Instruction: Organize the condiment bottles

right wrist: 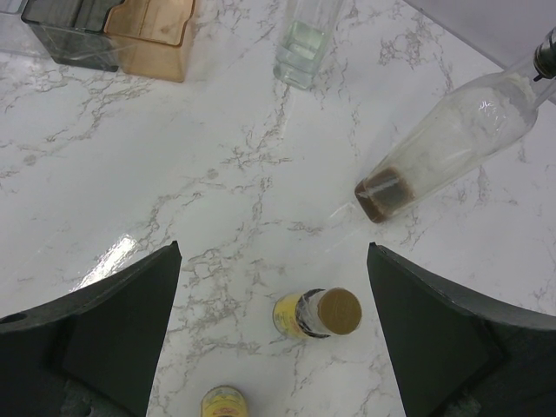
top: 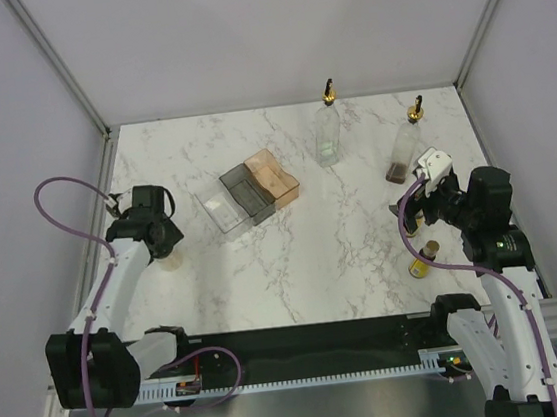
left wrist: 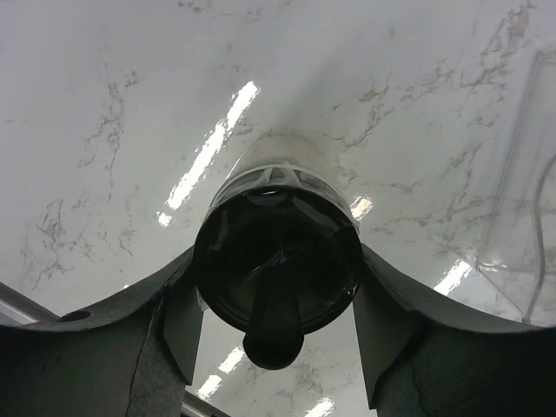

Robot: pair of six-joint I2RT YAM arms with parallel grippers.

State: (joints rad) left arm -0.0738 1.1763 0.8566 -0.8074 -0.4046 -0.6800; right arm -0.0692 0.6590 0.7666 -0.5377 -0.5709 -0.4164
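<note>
- Basically, left gripper (left wrist: pixel 276 291) sat right over a black-lidded jar (left wrist: pixel 278 252); fingers (left wrist: pixel 178 334) pressed on the lid at 3 and 9 o'clock, which looked clamped.
- That jar was held above the marble table (top: pixel 344 251), at 8 o'clock from the bins, lid facing the left wrist camera.
- Right gripper (right wrist: pixel 274 252) hung above the table with its fingers spread wide, gripping nothing.
- In the right wrist view, one yellow bottle (right wrist: pixel 317 314) stood between the spread fingers at 6 o'clock, not touching either; the second yellow bottle (right wrist: pixel 224 404) was at 7 o'clock, cut off by the frame edge.
- Brown-liquid tall bottle (right wrist: pixel 434 148) stood at 1 o'clock from the right gripper; clear-liquid tall bottle (right wrist: pixel 304 48) at 12 o'clock.
- Contents: both tall bottles held only a shallow layer at the base, one dark brown, one clear.
- Clear bin (top: pixel 216 208), grey bin (top: pixel 244 194) and orange bin (top: pixel 273 177) sat side by side in a slanted row mid-table; could not tell what was in them.
- Count seen: 2 tall bottles with gold spouts, 2 yellow bottles with brown caps, 1 jar, 3 bins.
</note>
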